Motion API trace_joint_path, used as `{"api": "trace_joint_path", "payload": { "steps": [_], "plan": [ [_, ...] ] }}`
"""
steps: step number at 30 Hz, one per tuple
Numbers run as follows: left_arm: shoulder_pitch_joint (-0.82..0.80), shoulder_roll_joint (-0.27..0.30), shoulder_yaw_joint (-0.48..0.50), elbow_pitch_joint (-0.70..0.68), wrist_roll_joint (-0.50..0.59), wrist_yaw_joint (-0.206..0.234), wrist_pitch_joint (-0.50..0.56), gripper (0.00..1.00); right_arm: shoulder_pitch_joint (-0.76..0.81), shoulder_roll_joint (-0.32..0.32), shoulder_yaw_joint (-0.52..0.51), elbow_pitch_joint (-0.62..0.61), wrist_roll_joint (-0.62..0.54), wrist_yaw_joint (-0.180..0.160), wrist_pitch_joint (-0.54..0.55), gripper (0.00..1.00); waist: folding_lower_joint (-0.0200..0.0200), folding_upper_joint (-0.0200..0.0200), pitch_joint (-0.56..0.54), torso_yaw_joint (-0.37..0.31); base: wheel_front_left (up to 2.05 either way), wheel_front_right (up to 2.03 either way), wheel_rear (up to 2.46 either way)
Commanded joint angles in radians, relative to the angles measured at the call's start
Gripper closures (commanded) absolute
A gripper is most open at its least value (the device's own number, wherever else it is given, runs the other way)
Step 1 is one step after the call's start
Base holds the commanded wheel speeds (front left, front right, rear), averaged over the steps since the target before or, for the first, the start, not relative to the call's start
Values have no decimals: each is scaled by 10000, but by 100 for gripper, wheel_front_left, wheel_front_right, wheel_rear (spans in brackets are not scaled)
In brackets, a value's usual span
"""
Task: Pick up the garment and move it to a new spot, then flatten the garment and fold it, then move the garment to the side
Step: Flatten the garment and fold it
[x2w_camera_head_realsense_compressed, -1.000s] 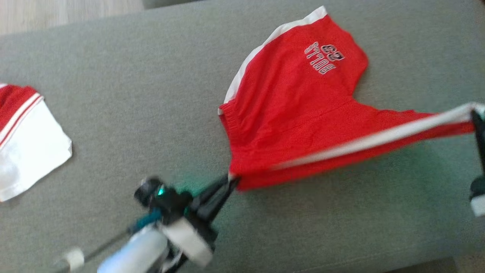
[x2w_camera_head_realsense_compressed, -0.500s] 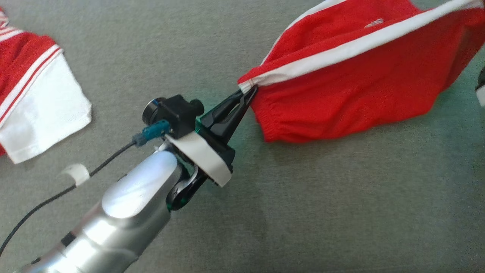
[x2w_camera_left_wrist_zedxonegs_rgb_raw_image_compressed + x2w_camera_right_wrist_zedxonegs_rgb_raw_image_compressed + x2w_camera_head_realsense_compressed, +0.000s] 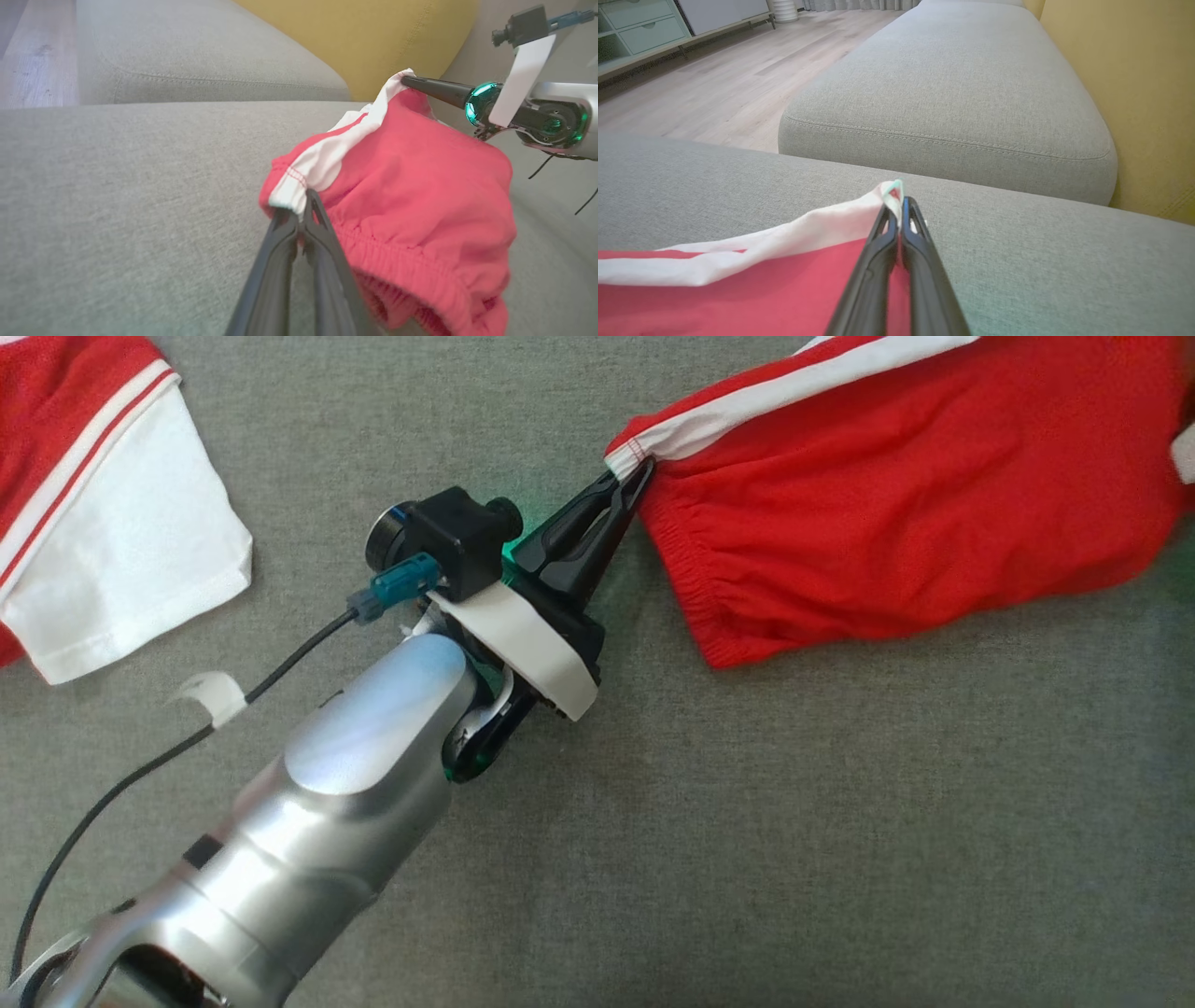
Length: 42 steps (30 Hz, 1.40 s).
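The grey fabric sofa seat (image 3: 747, 859) lies just under the red shorts with a white side stripe (image 3: 915, 504). The left end effector (image 3: 638, 474) and right end effector (image 3: 900, 206) each pinch one stripe end; I'd keep it taut and level, lowering onto the seat.

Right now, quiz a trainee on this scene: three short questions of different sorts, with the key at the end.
1. True or false: the left hand and the right hand are both shut on the red shorts.
2. What colour is the stripe that both hands pinch? A blue, B white, C black.
3. Fill in: beneath the shorts is a grey ___.
Key: 1 true. 2 B. 3 sofa.
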<state>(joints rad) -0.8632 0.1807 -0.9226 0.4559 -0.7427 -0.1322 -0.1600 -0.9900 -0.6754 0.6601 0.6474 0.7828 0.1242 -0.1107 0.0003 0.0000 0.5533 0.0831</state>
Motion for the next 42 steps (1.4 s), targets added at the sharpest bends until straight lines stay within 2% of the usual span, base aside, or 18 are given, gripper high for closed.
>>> {"api": "trace_joint_path", "payload": {
  "steps": [1,3,4,5,8,11,14,19,23,25,29,32,40,41,42],
  "plan": [
    [-289,115,179,-95,-135,17,-145,100,10,-99,212,82,155,65,-281,0,-3,0,9,1,0,0,0],
    [-261,70,128,96,-191,16,-276,100,-64,13,408,404,320,65,-626,0,-3,0,-100,-32,0,0,0],
    [-212,56,141,185,-187,16,-392,62,-29,52,517,504,424,65,-771,0,-3,0,-197,-50,0,0,0],
    [-139,50,170,255,-144,38,-532,0,49,55,645,554,513,65,-894,0,-3,0,-312,-67,0,0,0],
    [152,8,335,387,-139,198,-765,0,324,15,833,532,769,65,-1132,0,-3,0,-617,-116,0,0,0],
    [799,-40,785,372,-1,783,-968,0,966,-160,1061,295,1201,65,-1339,0,-3,0,-1100,-213,0,0,0],
    [1716,-150,1703,-305,569,1861,-1008,0,1758,-242,1049,111,1651,65,-1441,0,-3,0,-1613,-295,0,0,0],
    [3829,-415,2930,-2452,2991,3799,-1014,0,2765,-227,855,231,1951,65,-1491,0,-3,0,-2132,-211,0,0,0],
    [5334,-697,3435,-4036,4760,4877,-1015,0,2826,-215,549,911,1920,65,-1492,0,-3,0,-2120,132,0,0,0],
    [6127,-821,3508,-4817,5765,5321,-1016,0,2527,-225,395,1872,1779,65,-1261,0,-3,0,-2018,548,0,0,0],
    [6679,-947,3441,-5408,6536,5593,-1016,0,2090,-260,213,3023,1683,65,-951,0,-3,0,-1775,1178,0,0,0],
    [6808,-1003,3333,-5516,6873,5639,-1016,0,1863,-247,161,3718,1665,65,-719,0,-3,0,-1622,1536,0,0,0],
    [6826,-1167,3291,-5537,6972,5752,-1017,0,1945,141,403,4287,1965,65,114,0,-3,0,-1537,1948,0,0,0],
    [6828,-1176,3294,-5531,6993,5752,-1017,0,2002,197,433,4224,2085,65,311,2,-3,0,-1546,1943,0,0,0],
    [6828,-1183,3297,-5522,7009,5747,-1017,0,2066,215,475,4119,2211,65,524,15,-3,0,-1557,1935,0,0,0]
  ]
}}
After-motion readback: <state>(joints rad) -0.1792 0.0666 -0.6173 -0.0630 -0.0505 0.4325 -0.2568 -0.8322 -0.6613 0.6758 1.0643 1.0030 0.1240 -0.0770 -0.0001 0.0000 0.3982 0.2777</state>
